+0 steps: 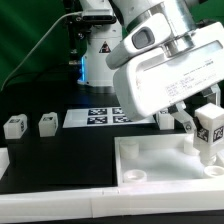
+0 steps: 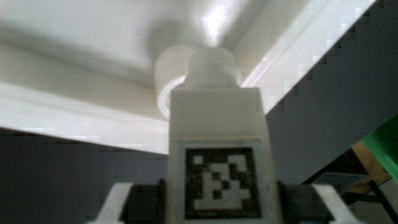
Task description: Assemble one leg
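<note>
My gripper (image 1: 204, 118) is shut on the leg (image 1: 208, 134), a small white post with a black-and-white tag, and holds it upright over the near corner of the white tray (image 1: 150, 182) at the exterior view's right. In the wrist view the leg (image 2: 217, 130) stands between my dark finger pads (image 2: 157, 203), its tag facing the camera. Its lower end is still above a round corner socket (image 2: 192, 66) of the tray (image 2: 71, 105).
Two loose white tagged posts (image 1: 14, 126) (image 1: 47, 123) lie on the black table at the exterior view's left. One more (image 1: 166, 120) lies just behind the gripper. The marker board (image 1: 100, 116) lies at the back centre.
</note>
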Robot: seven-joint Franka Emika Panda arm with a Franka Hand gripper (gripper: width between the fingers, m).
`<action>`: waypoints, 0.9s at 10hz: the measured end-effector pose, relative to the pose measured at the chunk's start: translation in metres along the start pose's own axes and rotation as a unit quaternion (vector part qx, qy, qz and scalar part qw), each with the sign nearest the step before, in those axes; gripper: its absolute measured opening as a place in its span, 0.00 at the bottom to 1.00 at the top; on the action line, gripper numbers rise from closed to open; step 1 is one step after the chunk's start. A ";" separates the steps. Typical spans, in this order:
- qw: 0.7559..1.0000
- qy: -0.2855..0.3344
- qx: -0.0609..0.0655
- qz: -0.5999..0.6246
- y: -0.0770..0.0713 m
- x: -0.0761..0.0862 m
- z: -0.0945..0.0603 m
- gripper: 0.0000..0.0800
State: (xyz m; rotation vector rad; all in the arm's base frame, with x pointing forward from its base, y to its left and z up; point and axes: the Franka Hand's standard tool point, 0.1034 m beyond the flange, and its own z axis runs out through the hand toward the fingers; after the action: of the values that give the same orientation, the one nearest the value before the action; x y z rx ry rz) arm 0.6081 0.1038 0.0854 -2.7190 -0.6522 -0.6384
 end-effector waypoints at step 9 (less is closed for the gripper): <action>1.000 -0.018 0.012 0.014 -0.011 0.005 0.003 0.37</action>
State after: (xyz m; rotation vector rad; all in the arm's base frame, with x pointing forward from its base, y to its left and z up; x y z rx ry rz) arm 0.6076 0.1163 0.0870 -2.7188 -0.6245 -0.5733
